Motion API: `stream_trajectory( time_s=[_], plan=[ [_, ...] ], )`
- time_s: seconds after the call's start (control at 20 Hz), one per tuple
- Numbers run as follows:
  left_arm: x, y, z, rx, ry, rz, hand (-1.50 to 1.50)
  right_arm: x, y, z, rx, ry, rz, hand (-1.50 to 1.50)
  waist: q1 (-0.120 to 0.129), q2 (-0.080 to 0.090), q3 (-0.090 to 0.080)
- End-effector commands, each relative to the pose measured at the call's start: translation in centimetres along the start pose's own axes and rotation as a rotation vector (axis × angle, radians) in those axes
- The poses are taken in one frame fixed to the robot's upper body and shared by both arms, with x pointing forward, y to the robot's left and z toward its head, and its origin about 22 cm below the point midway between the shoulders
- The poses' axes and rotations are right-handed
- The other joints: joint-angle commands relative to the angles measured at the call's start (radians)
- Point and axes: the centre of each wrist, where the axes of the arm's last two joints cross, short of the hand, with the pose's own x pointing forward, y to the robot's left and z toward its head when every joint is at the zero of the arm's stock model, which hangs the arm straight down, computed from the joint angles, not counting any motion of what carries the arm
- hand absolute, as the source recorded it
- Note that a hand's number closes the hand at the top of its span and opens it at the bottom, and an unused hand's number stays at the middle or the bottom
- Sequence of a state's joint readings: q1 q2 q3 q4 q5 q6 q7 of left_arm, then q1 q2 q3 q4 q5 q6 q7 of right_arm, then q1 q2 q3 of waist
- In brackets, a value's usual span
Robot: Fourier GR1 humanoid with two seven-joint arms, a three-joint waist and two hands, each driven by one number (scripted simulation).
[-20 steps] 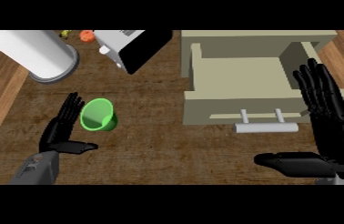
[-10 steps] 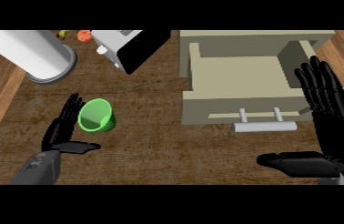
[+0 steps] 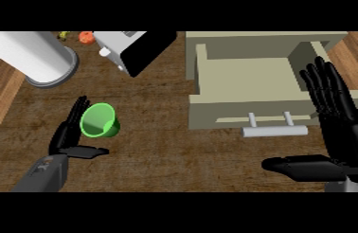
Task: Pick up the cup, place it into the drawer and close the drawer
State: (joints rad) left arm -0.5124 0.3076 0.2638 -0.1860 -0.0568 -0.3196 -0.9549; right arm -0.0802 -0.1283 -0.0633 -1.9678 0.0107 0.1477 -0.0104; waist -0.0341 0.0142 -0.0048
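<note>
The brown wooden counter [image 3: 161, 147] fills most of my view. On its right side sits the open beige drawer [image 3: 231, 114], its bare inside facing up at me and its front panel toward me. At the upper left stands a big white cylinder [image 3: 35, 57], and beside it a black-and-white appliance [image 3: 136, 49] lies tilted.

My right hand [image 3: 339, 142] is at the right edge, open, with its fingers straight and pointing away from me over the drawer's right wall; the thumb sticks out leftward below the drawer front. My left hand [image 3: 64, 141] is at the lower left, also open, fingers straight and slanting up, thumb spread to the right.

The green cup [image 3: 99, 120] stands on the counter just right of my left fingers and above the thumb, mouth tilted toward me; I cannot tell whether the fingers touch it. Bare counter lies between cup and drawer. The drawer's pale bar handle [image 3: 275, 129] juts from the front panel. A small orange thing [image 3: 86, 36] sits at the top edge.
</note>
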Motion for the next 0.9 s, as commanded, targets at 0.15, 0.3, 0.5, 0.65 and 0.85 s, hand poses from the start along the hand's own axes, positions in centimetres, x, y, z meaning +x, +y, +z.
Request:
stream_trajectory(
  time_s=[0.15,0.3,0.5,0.65,0.85],
  plan=[
    [-0.6,-1.6,-0.3,-0.062,-0.080,0.153,-1.50,-1.9,0.2,0.3,0.011,0.011,-0.003,-1.50,-0.003,0.005,0.000],
    [-1.3,-1.6,1.0,-0.091,-0.079,0.193,-1.50,-1.3,0.4,0.8,0.012,0.010,-0.020,-1.50,-0.006,0.003,-0.001],
    [0.0,-2.5,-1.8,-0.138,-0.118,0.230,-1.50,-0.2,-0.5,-0.2,0.020,0.020,-0.015,-1.50,0.001,-0.002,0.000],
    [-0.2,-2.8,-1.6,-0.154,-0.132,0.285,-1.50,-0.5,-0.5,0.1,0.017,0.007,-0.023,-1.50,-0.009,0.002,-0.001],
    [0.4,-3.4,-2.9,-0.216,-0.133,0.348,1.50,-0.8,0.1,-0.5,0.013,0.012,-0.023,-1.50,-0.002,0.002,-0.001]
  ],
)
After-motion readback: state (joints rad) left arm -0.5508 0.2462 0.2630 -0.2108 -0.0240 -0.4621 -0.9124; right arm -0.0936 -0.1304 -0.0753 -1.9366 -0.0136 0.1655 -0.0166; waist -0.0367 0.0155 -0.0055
